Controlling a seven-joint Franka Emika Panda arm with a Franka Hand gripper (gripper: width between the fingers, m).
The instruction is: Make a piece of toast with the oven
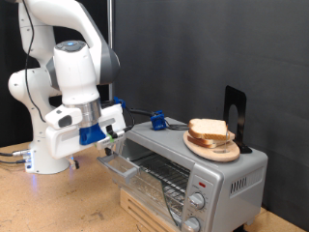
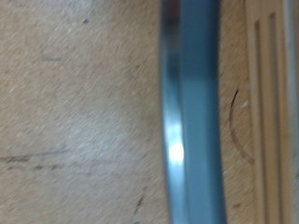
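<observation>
The silver toaster oven stands at the exterior view's right, on a wooden box. Its glass door hangs open towards the exterior view's left, and the wire rack shows inside with nothing visible on it. My gripper is at the upper edge of the open door; its fingertips are hard to make out. The wrist view shows the blurred door edge over the table, with no fingers in it. A pile of bread slices lies on a round wooden plate on the oven's top. No single slice shows apart from it.
A black stand rises behind the plate. A blue object with a cable sits at the oven's back corner. The wooden box lies under the oven and also shows in the wrist view. The wooden table is in front.
</observation>
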